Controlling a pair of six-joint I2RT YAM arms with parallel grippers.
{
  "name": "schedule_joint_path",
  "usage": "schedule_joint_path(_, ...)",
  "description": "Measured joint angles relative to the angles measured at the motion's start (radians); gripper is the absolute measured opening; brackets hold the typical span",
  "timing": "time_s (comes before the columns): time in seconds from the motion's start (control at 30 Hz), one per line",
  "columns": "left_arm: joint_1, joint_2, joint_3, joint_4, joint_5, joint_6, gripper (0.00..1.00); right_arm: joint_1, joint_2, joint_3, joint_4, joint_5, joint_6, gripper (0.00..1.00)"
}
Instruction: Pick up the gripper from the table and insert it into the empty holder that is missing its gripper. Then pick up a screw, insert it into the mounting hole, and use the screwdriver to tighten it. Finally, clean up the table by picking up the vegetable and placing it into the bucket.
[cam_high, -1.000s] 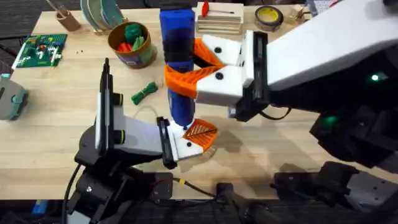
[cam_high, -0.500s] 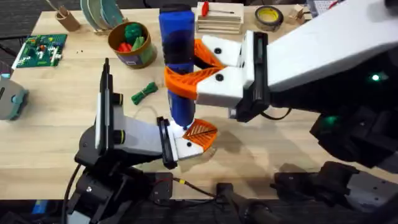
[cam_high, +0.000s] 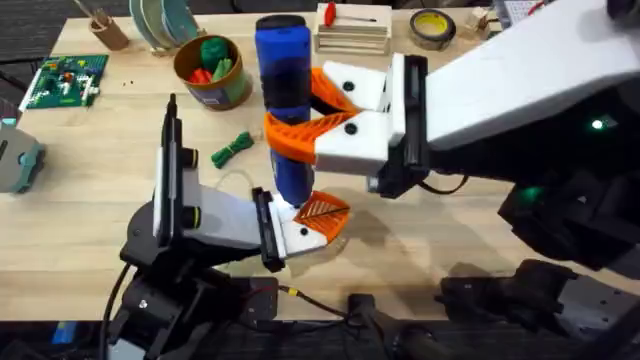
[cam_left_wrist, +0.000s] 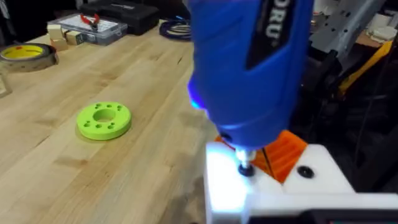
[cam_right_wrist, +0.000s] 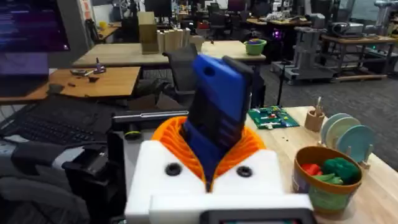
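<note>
Two arms are meeting over the wooden table (cam_high: 90, 190) as the right gripper (cam_high: 300, 125), reaching across from the lower right, is clamping its orange ribbed pads (cam_right_wrist: 249, 146) around the blue screwdriver (cam_high: 284, 100) and holding it upright. The metal bit (cam_left_wrist: 245, 167) is pressing down into the white holder (cam_left_wrist: 273, 193), which is sitting at the tip of the left gripper (cam_high: 305, 225) with the orange gripper (cam_high: 322, 210) wedge fitted just beside it; whether the left fingers are apart or together cannot be told. The dark green vegetable (cam_high: 233, 149) is lying on the table near the bucket (cam_high: 210, 72), apart from it.
</note>
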Motion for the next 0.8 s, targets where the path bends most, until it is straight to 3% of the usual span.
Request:
schedule_joint_path(0.47, 0.000, 0.001, -0.002, 0.004, -0.003, 0.001, 0.003, -0.001, -0.022, -0.019, 0.105, -0.018, -0.008, 0.008)
schedule_joint_path(0.8, 0.000, 0.001, -0.002, 0.003, -0.003, 0.001, 0.003, -0.082, -0.122, -0.019, 0.127, -0.019, -0.012, 0.008)
